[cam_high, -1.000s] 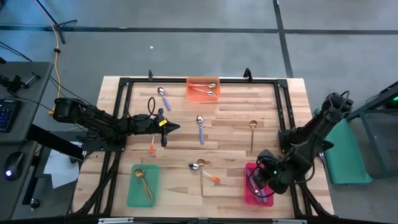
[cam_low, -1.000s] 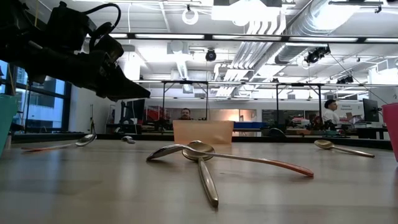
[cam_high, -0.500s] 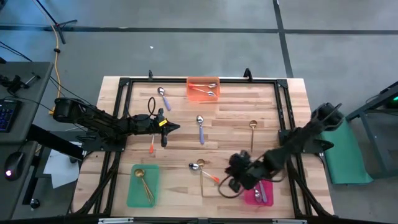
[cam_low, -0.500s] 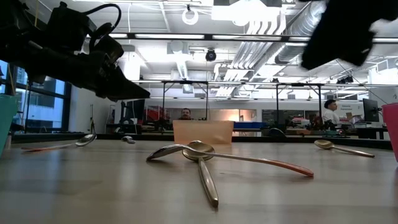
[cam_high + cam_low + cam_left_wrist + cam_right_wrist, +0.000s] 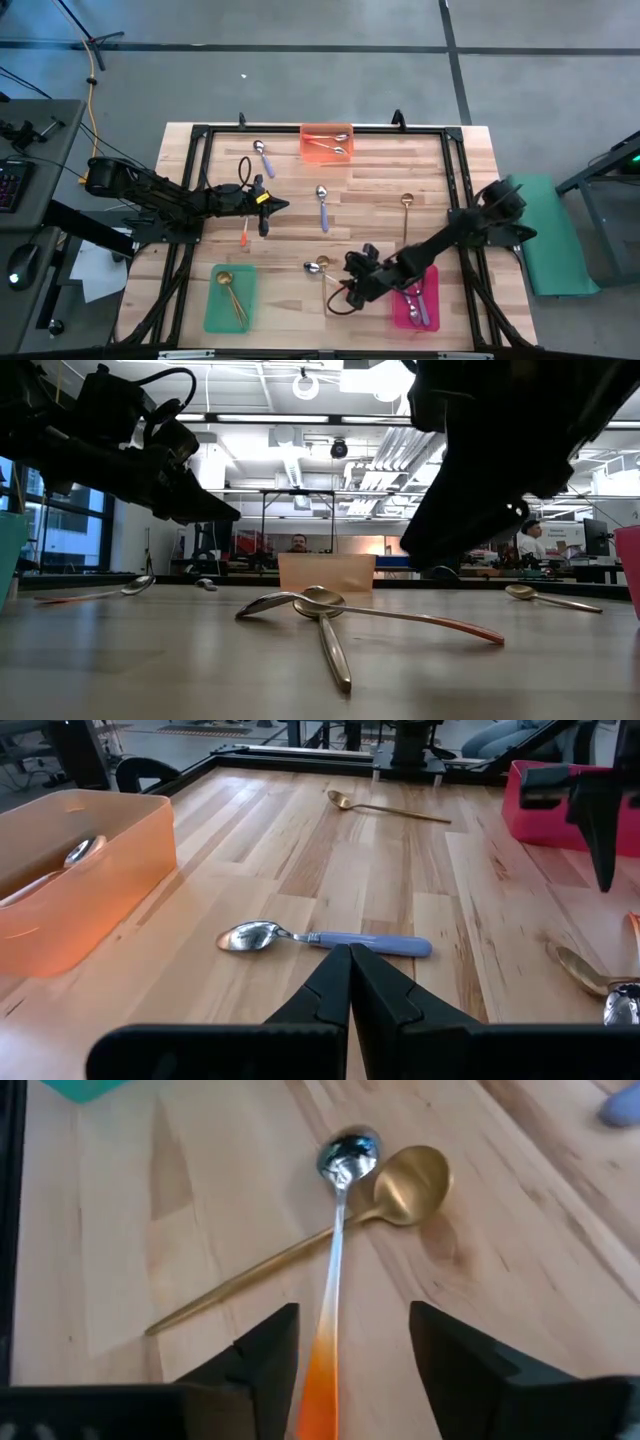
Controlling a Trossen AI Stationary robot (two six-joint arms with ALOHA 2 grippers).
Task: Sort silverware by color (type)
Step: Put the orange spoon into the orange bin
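The left gripper [image 5: 272, 204] waits pinched shut, empty, at nine o'clock. At six o'clock the orange-handled spoon [image 5: 334, 1260] crosses a gold spoon [image 5: 300, 1255] — the right gripper [image 5: 350, 1342], fingers spread and empty, straddles the orange handle. Best descend squarely, pinching only that handle — not the gold stem.
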